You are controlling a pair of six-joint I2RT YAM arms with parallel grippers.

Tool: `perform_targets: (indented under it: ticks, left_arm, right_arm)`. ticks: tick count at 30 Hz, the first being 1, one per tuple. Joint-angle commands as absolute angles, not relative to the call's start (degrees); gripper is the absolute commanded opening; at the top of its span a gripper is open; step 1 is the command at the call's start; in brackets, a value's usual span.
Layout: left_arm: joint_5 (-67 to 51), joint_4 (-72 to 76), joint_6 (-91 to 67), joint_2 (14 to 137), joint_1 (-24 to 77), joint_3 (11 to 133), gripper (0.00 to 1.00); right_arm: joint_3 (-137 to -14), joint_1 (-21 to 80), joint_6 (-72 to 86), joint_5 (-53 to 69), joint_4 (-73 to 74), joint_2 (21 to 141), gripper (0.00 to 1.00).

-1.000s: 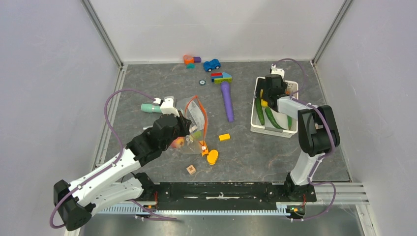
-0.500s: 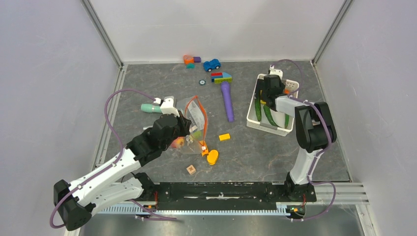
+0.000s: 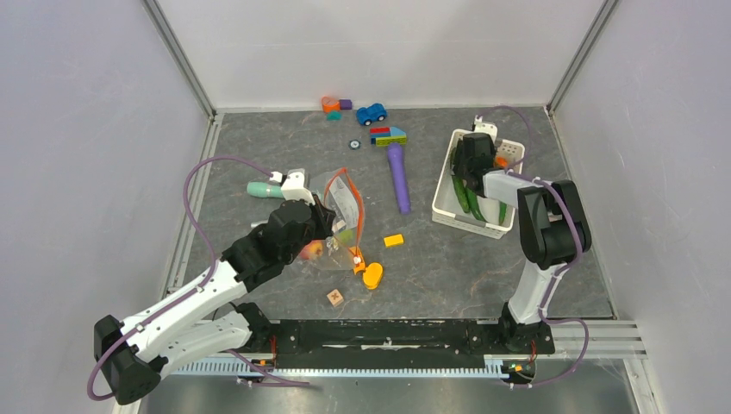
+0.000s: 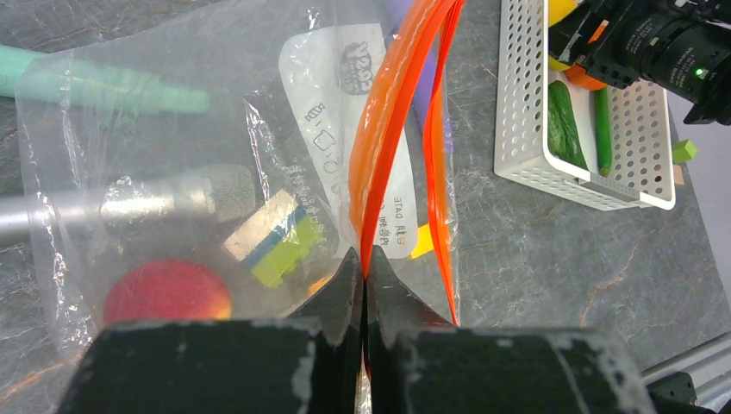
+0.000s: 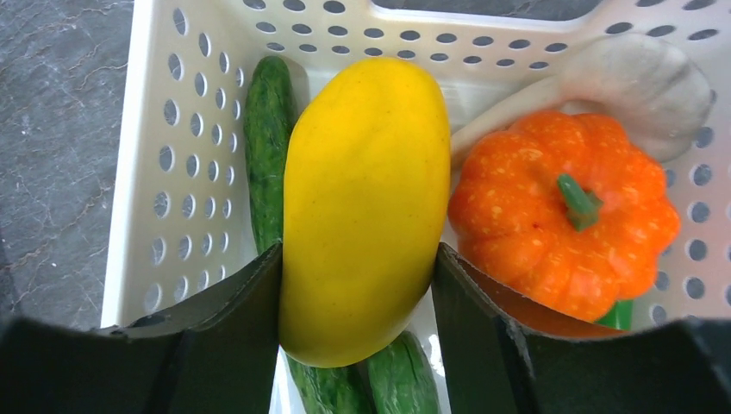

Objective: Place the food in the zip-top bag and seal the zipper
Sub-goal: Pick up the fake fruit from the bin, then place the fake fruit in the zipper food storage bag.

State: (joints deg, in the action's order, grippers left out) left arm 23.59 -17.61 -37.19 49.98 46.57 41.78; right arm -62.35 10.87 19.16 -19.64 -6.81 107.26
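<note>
- Left hand point(image 4: 363, 285): clenched on one lip of the zipper point(image 4: 392, 129). The orange-red strip runs straight out from between its fingers.
- Judged purpose: with that lip pinched and lifted, the other lip falls away to this hand's right. That leaves the mouth of the zip-top bag point(image 4: 129, 129) standing open as a narrow slot.
- The bag hangs from the left hand above the bench point(image 3: 448, 276), floppy, label patch uppermost. A red fruit point(image 4: 168, 293) shows through the film just left of the fingers; I take it to be inside.
- Right hand point(image 5: 355, 259): grasping the yellow squash point(image 5: 366, 190), one finger against each flank, down inside the white basket point(image 5: 164, 172).
- The squash lies lengthways between the fingers, so the grip spans its narrower width; I judge that the sound choice.
- Other food at the right hand:
  - the orange pumpkin point(image 5: 560, 216) touches the squash on the hand's right
  - the white garlic piece point(image 5: 638, 82) sits beyond the pumpkin
  - a cucumber point(image 5: 267, 138) runs along the basket wall to the left, with more green beneath the squash
- Progress, as I judge it: early. Most food is in the basket and the zipper is unsealed.
- Concerns:
  - the squash is smooth and rounded and may slip
  - the bag mouth looks narrow for its bulk
  - the basket sits well apart from the left hand
</note>
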Motion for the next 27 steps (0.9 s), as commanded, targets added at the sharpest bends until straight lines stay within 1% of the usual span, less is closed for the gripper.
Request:
perform_targets:
  ticks: [1, 7, 11, 14, 17, 19, 22, 25, 27]
  left_arm:
    - [23.56, -16.35, -36.21, 49.3, 46.23, 42.29, 0.02]
    - [23.14, -16.34, -36.29, 48.96, 46.25, 42.28, 0.02]
    - [23.03, -16.28, -36.25, 48.69, 46.23, 42.29, 0.02]
    - [22.88, -16.26, -36.26, 48.49, 46.21, 42.32, 0.02]
    - [22.77, -16.26, -36.21, 48.54, 46.23, 42.2, 0.02]
    - [22.69, -16.26, -36.21, 48.6, 46.23, 42.25, 0.02]
    - [22.44, -16.17, -36.21, 48.6, 46.23, 42.32, 0.02]
    - [22.42, -16.17, -36.21, 48.52, 46.23, 42.21, 0.02]
    - [22.15, -16.02, -36.22, 48.6, 46.23, 42.19, 0.02]
  right_arm:
    - [-60.4, 10.81, 17.99, -21.78, -8.35, 101.29, 0.42]
    - [-54.78, 10.81, 16.09, -21.62, -8.86, 92.58, 0.4]
    - [-49.72, 10.81, 14.41, -14.66, -9.86, 85.53, 0.36]
    - [-45.43, 10.76, 11.64, -1.8, -12.95, 78.93, 0.35]
    - [-40.46, 10.89, 10.54, 18.05, -18.86, 72.77, 0.34]
    - [-37.59, 11.31, 12.83, 33.04, -24.83, 69.73, 0.33]
    - [-34.96, 14.2, 17.69, 47.7, -33.55, 68.15, 0.3]
    - [-36.27, 20.69, 16.26, 52.97, -32.46, 68.1, 0.3]
    - [-39.28, 26.04, 11.51, 53.32, -25.59, 69.31, 0.3]
